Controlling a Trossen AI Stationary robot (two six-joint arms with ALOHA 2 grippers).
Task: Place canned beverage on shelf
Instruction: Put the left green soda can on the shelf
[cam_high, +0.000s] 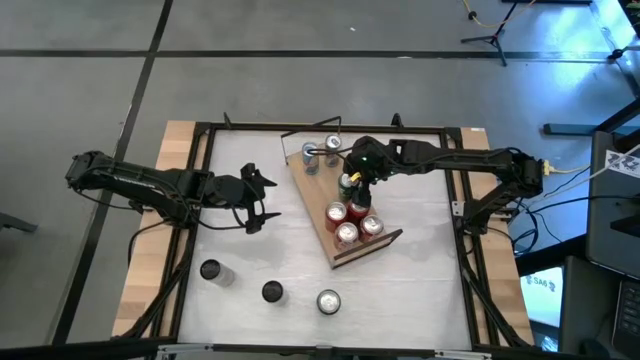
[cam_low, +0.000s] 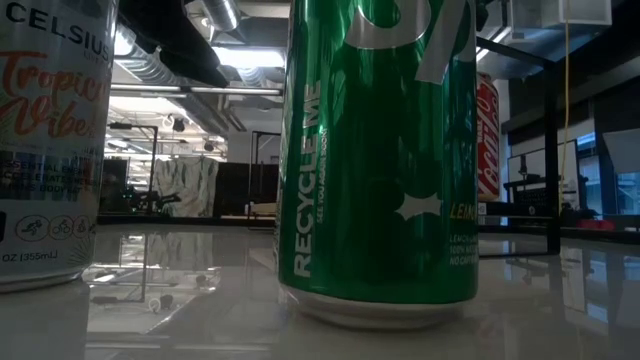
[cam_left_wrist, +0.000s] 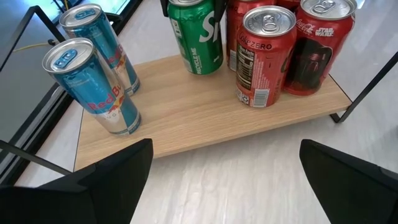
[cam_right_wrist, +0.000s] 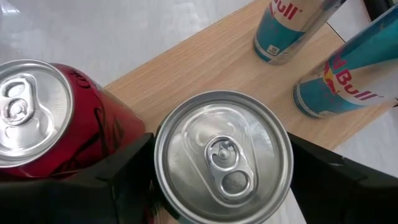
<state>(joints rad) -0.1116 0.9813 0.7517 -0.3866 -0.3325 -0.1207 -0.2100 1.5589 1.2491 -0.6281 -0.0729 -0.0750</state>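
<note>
The shelf (cam_high: 316, 202), a light-wood board, lies slantwise on the white table. Two blue cans (cam_high: 320, 150) stand at its far end and several red cans (cam_high: 352, 222) at its near end. Between them stands a green canned beverage (cam_left_wrist: 196, 37), with my right gripper (cam_right_wrist: 221, 180) shut on it from above. My left gripper (cam_high: 262, 205) hovers open to the left of the shelf, facing it, with nothing between its fingers (cam_left_wrist: 112, 180). My right gripper pinches the green can between its two fingers, one on each side of the upper wall just under the rim (cam_right_wrist: 159, 168). The fingers slant down from the table's right. The can is upright, and its base (cam_left_wrist: 202, 67) looks set on the board beside the red cans.
Three loose cans stand near the table's front edge: a white one (cam_high: 210, 270), a dark-topped one (cam_high: 272, 291) and a silver-topped one (cam_high: 328, 301). The low view is filled by a green can (cam_low: 380, 150) and a white can (cam_low: 50, 140). A black frame (cam_high: 200, 150) rims the table.
</note>
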